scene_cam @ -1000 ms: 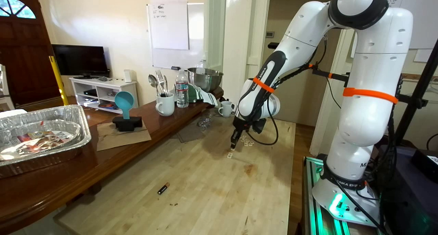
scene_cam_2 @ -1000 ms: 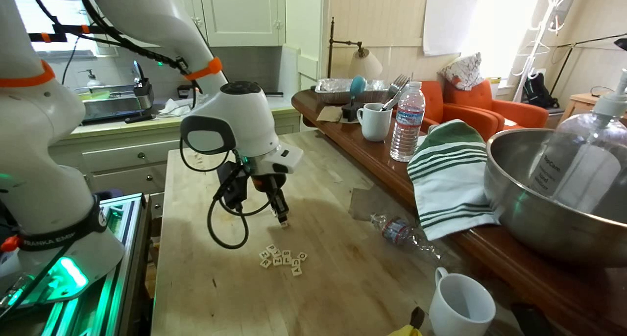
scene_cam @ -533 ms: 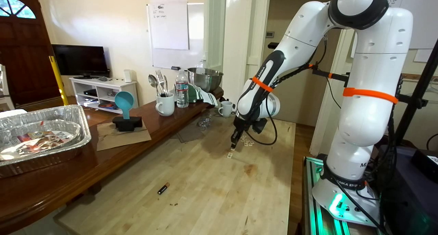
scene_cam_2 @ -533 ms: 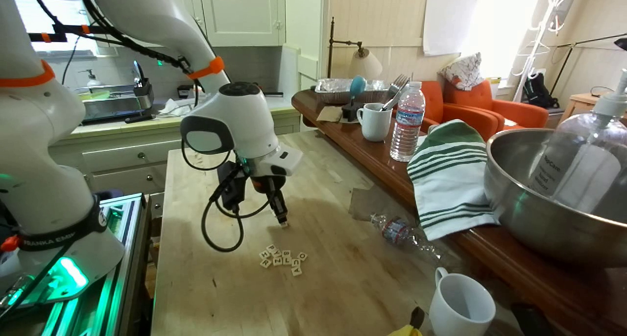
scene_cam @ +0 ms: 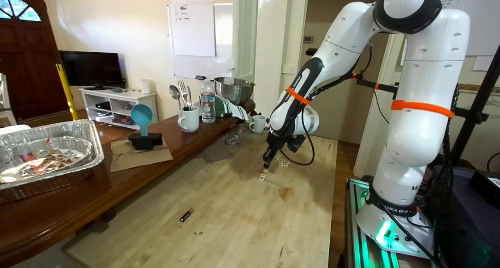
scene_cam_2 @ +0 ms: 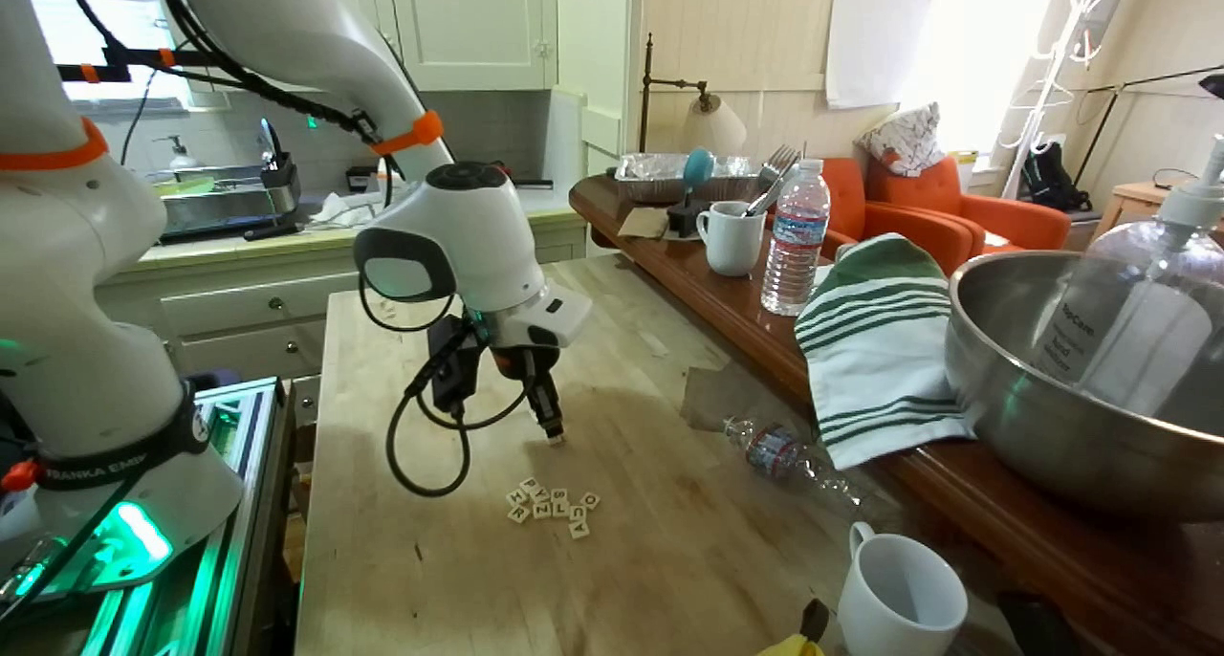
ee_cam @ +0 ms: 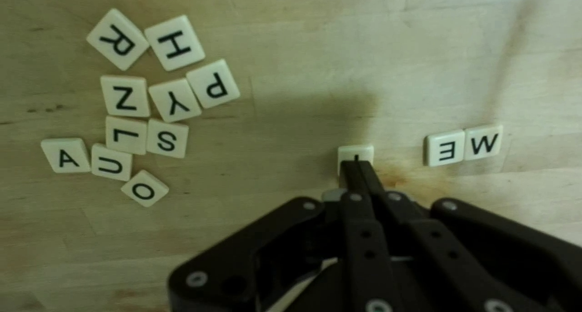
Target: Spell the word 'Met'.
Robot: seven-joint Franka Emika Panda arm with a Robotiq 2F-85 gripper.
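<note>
My gripper points down at the table with its two black fingers pressed together. Their tips cover most of a white letter tile in the wrist view; only the end of a black stroke shows, so I cannot read the letter. Whether the tips press on that tile or hover just over it is unclear. To its right, apart by a gap, the E tile and the M tile lie side by side, touching. In an exterior view this pair lies close to the gripper.
Several loose tiles lie clustered at the left of the wrist view, among them an S tile and a P tile. A battery lies on the table. A crumpled bottle and a white mug are beside the raised wooden counter.
The gripper has barely shifted and stays shut over the same tile. The hanging cable loop has swung a little. The other tiles have not moved.
</note>
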